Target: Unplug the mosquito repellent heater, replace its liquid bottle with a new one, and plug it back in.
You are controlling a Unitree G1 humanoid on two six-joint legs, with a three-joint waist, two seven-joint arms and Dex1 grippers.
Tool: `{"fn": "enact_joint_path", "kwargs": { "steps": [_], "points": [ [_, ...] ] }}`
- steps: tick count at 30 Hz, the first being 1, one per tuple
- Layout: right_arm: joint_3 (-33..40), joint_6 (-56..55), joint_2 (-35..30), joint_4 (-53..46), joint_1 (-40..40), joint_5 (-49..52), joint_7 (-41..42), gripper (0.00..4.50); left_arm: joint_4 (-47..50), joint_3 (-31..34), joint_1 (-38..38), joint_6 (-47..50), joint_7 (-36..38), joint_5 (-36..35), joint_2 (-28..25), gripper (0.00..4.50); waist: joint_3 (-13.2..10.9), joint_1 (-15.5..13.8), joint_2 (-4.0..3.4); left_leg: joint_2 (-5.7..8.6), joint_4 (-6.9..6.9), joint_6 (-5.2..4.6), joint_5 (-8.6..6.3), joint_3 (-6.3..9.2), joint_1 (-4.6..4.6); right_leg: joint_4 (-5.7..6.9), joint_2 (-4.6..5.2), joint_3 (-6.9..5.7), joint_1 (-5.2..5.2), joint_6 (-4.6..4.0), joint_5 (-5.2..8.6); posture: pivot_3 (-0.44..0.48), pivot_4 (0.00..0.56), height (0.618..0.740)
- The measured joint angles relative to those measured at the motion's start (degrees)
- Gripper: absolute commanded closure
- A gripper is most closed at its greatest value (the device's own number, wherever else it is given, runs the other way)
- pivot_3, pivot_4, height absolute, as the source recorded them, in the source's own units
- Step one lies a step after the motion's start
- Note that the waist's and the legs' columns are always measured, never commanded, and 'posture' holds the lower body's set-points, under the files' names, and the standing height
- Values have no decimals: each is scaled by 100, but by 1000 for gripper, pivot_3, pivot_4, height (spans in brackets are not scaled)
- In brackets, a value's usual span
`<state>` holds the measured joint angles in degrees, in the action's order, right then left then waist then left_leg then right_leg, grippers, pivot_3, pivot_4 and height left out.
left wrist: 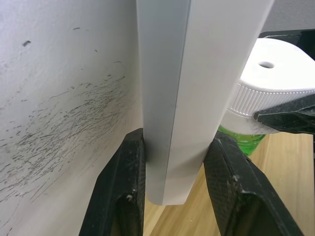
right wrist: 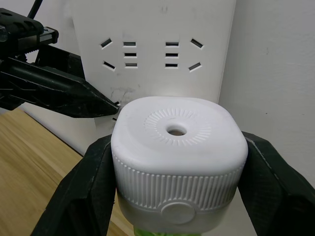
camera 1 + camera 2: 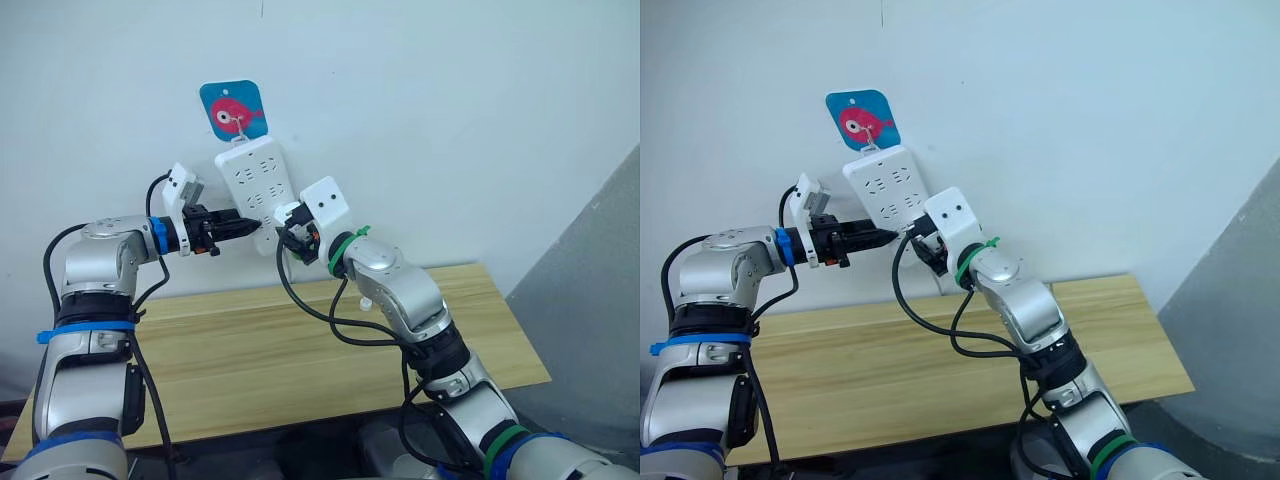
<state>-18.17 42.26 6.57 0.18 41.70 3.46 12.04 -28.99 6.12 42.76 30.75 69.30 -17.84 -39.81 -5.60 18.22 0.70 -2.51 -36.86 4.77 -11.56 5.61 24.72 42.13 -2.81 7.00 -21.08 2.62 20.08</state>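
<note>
The mosquito repellent heater (image 2: pixel 177 147) is a white rounded unit with a round vent hole on top. My right gripper (image 2: pixel 177 167) is shut on its two sides. Under it shows the green liquid bottle (image 1: pixel 241 140). The heater is held against the lower face of the white power strip (image 3: pixel 255 180) hanging on the wall; its prongs are hidden. My left gripper (image 3: pixel 250 228) is shut on the strip's lower edge, one black finger (image 1: pixel 123 191) on each side, close beside the heater (image 1: pixel 268 83).
The strip hangs from a blue card with a pink fish (image 3: pixel 233 110) on the white wall. Below stands a wooden table (image 3: pixel 300 340). A grey panel (image 3: pixel 600 300) rises at the right. Black cables (image 3: pixel 330 320) loop off my right arm.
</note>
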Motion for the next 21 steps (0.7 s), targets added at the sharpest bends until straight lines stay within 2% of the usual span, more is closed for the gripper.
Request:
{"fn": "enact_joint_path", "kwargs": {
  "steps": [5,6,9,14,21],
  "points": [
    [-2,-196,5,138,0,-2,59,1479,14,9,-19,-10,-13,5,-30,3192,0,20,0,-2,2,2,5,5,-1,2,-2,-5,0,-3,-2,-248,45,733],
    [-1,-203,2,142,0,-2,69,768,13,10,-21,-34,-11,7,-32,3192,0,21,0,-1,2,2,5,6,-1,2,-2,-5,0,-3,-2,-248,45,733],
    [39,-241,-33,246,23,-16,46,5,77,-12,-17,-120,73,-129,160,3194,2,-38,-1,4,7,3,6,11,3,-5,-2,-12,1,-3,-1,-248,45,733],
    [-3,-15,-391,-186,-118,-17,178,0,-49,-27,5,-406,63,-110,154,3195,4,-84,1,4,20,3,5,7,10,-22,15,-9,0,-4,4,-254,42,733],
    [-111,739,-1086,-1653,-872,70,546,0,-489,-70,125,-932,-114,26,186,3195,4,-78,1,20,17,6,9,6,7,-12,11,-8,1,13,14,-269,44,733]
  ]
}}
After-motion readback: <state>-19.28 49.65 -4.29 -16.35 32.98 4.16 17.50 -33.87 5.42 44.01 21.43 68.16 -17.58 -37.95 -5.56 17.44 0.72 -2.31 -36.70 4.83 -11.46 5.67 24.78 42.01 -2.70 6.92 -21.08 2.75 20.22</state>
